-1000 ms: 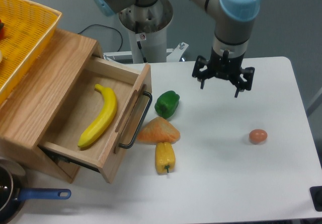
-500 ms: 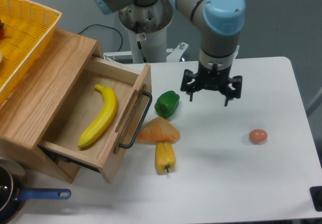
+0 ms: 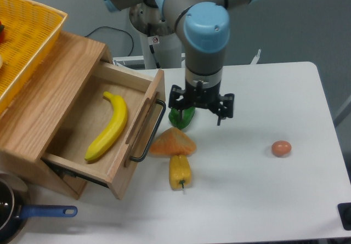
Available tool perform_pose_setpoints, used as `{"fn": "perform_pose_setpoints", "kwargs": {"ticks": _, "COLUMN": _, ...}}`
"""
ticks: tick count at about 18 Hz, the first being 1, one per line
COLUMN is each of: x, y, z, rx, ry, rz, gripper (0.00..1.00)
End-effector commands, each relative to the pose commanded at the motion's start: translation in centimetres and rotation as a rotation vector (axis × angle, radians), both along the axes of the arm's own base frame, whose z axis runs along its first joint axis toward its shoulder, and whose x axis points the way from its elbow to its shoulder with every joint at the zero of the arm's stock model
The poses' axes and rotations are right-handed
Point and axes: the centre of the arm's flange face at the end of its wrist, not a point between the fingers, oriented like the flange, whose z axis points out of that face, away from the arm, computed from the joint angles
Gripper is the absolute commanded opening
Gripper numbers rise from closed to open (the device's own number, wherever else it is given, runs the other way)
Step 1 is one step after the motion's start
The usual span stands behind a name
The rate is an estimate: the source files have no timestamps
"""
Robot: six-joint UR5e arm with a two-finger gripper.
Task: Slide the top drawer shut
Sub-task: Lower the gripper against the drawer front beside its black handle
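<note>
The top drawer (image 3: 96, 142) is a shallow oak box pulled well out of the wooden cabinet (image 3: 46, 85). Its front panel carries a long black bar handle (image 3: 149, 131) and a wooden strip. A yellow banana (image 3: 108, 126) lies inside it. My gripper (image 3: 201, 108) hangs open and empty above the table, right of the drawer front, over the green pepper (image 3: 181, 116), which it partly hides. It touches nothing.
An orange-brown wedge (image 3: 173, 142) and a yellow pepper (image 3: 180, 170) lie just right of the handle. A brown egg (image 3: 281, 148) sits at the right. A yellow mesh basket (image 3: 24, 41) rests on the cabinet. A blue-handled pan (image 3: 22, 214) is at the front left.
My gripper has moved left and slightly down, from the table's right-centre to above the green pepper near the drawer front. The drawer and objects have not moved.
</note>
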Motion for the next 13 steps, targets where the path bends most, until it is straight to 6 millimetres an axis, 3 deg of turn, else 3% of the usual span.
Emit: {"fn": "perform_pose_setpoints", "kwargs": {"ticks": 13, "x": 1.1, "y": 0.9, "z": -0.1, "rx": -0.004, "ry": 0.001, "rz": -0.012, "gripper": 1.0}}
